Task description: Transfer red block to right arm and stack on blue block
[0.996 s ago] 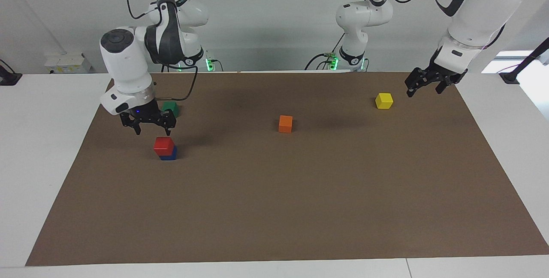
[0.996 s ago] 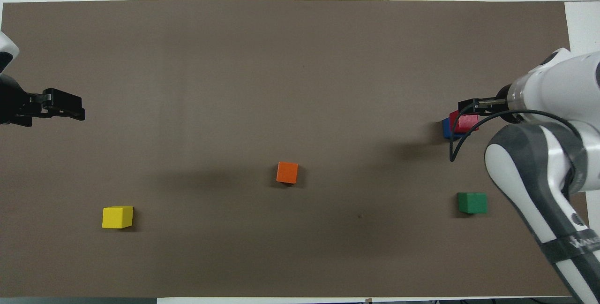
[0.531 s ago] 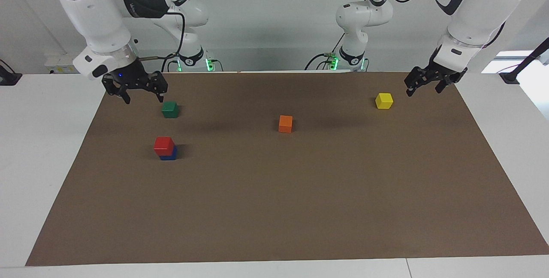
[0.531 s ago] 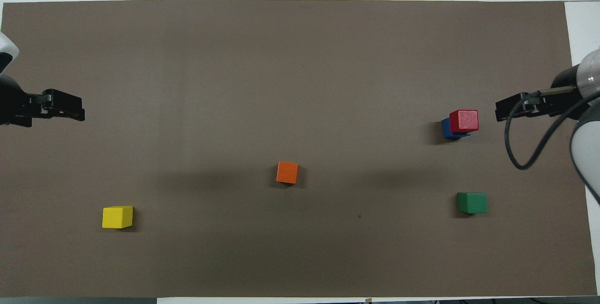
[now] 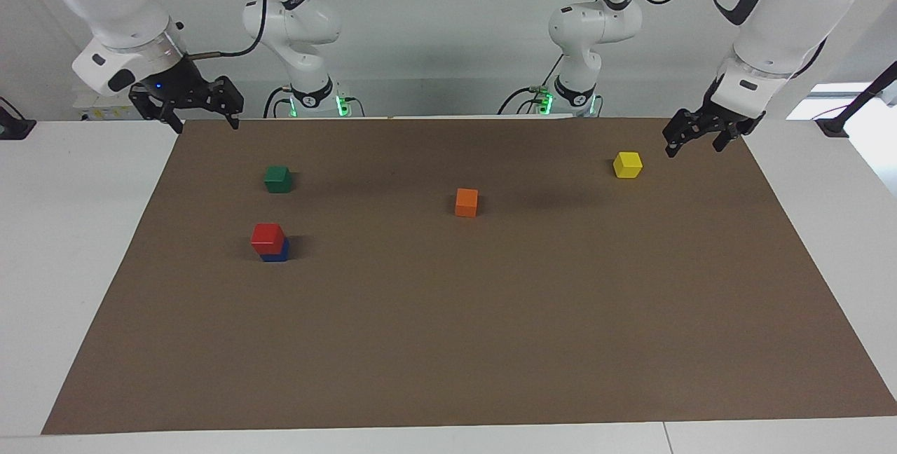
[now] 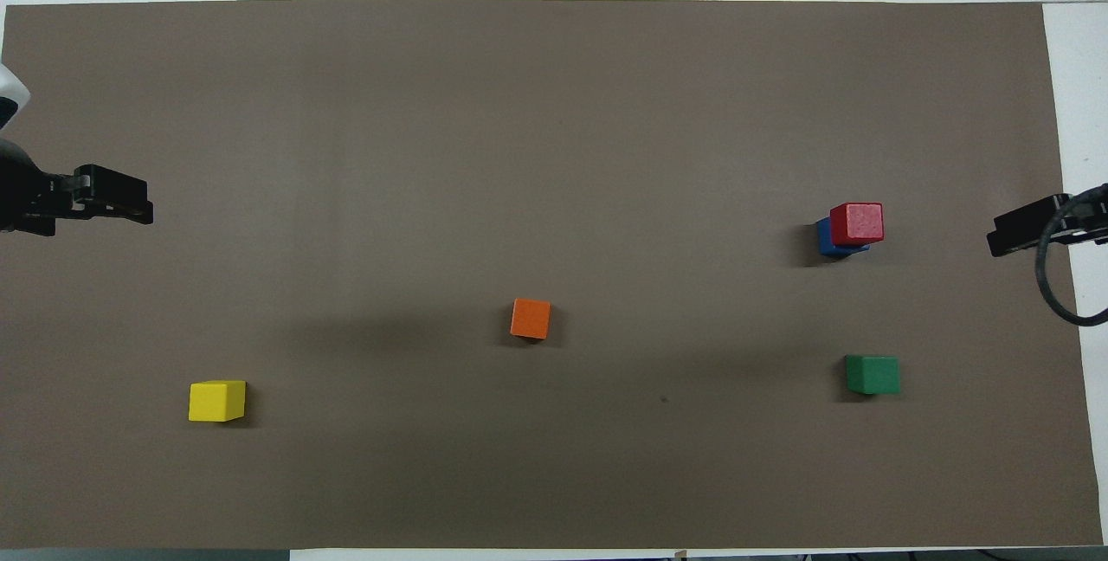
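Observation:
The red block (image 5: 267, 236) sits on the blue block (image 5: 278, 254), slightly offset, on the brown mat toward the right arm's end. In the overhead view the red block (image 6: 857, 222) covers most of the blue block (image 6: 823, 237). My right gripper (image 5: 206, 125) is open and empty, raised over the middle of the mat's edge at its own end, well apart from the stack; its tip shows in the overhead view (image 6: 1027, 232). My left gripper (image 5: 693, 150) is open and empty, waiting over the mat's edge beside the yellow cube; it also shows in the overhead view (image 6: 117, 205).
A green cube (image 5: 278, 179) lies nearer to the robots than the stack. An orange cube (image 5: 467, 202) lies mid-mat. A yellow cube (image 5: 627, 164) lies toward the left arm's end. The brown mat (image 5: 490, 342) covers most of the white table.
My right gripper has risen from just above the stack and drawn back to the middle of the mat's edge at its own end. The red block stays on the blue block. The left arm has barely moved.

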`<state>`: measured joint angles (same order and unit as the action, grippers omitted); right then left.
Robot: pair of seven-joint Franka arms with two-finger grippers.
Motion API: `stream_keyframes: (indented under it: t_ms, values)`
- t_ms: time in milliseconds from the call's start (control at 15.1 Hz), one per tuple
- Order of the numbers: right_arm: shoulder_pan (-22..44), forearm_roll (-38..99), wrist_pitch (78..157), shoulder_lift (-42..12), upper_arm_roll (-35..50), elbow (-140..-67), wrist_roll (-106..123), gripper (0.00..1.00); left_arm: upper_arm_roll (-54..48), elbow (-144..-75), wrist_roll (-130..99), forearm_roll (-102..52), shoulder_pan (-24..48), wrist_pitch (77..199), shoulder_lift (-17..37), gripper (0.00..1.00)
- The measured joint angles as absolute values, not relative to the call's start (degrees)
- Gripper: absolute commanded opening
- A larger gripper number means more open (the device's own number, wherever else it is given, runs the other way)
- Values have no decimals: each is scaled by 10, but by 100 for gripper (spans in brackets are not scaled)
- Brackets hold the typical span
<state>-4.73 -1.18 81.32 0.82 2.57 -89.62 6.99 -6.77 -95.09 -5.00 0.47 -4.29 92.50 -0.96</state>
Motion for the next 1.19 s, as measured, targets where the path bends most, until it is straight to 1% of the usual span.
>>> stream_keyframes:
  t_ms: [265,531,1195]
  values:
    - [-27,-12,818,8,4,-894,70,100,-68,-951,-50,5,-43,925,-10,100]
    - [39,-14,818,9,-67,-886,70,100,-68,-951,-50,5,-43,925,-10,100]
    - [49,-17,813,19,-81,-901,70,100,-68,-951,-50,5,-43,925,-10,100]
